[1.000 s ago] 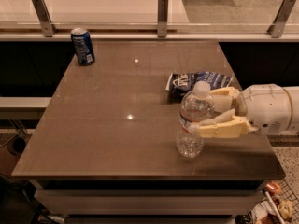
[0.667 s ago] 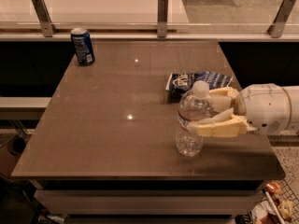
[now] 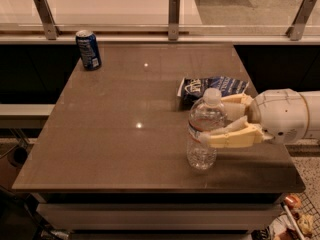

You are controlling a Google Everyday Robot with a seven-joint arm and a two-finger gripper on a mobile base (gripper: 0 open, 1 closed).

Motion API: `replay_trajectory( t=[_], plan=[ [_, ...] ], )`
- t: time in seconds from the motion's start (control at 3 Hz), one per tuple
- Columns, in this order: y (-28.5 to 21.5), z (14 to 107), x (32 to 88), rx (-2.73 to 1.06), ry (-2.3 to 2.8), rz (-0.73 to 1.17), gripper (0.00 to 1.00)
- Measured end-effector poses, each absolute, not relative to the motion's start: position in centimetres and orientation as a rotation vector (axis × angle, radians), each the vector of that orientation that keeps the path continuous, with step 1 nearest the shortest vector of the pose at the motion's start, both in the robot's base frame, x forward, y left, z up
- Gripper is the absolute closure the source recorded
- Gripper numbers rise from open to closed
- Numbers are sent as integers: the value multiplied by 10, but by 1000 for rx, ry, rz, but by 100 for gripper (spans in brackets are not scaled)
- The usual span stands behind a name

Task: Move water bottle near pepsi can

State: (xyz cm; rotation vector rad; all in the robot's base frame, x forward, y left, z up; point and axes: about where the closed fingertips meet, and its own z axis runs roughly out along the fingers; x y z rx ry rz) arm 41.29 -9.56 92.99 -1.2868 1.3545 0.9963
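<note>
The water bottle (image 3: 204, 134), clear and ribbed with a white cap, stands upright on the brown table (image 3: 125, 134) near its front right. My gripper (image 3: 213, 122) reaches in from the right and its cream fingers (image 3: 231, 137) sit on both sides of the bottle at label height, closed against it. The pepsi can (image 3: 88, 49), dark blue with a silver top, stands at the table's far left corner, well away from the bottle.
A blue and white snack bag (image 3: 212, 88) lies just behind the bottle and gripper. A glass railing with metal posts (image 3: 173, 17) runs along the table's far edge. The table's front edge is close to the bottle.
</note>
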Motion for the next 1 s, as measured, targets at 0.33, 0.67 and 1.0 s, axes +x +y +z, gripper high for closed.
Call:
replay_trajectory(
  t=[0.33,0.67,1.0],
  plan=[
    [-98,941,423,-1261,1367,986,100],
    [-105,963,450,-1184,1385,956,100],
    [-117,988,480,-1079,1391,882,100]
  ],
)
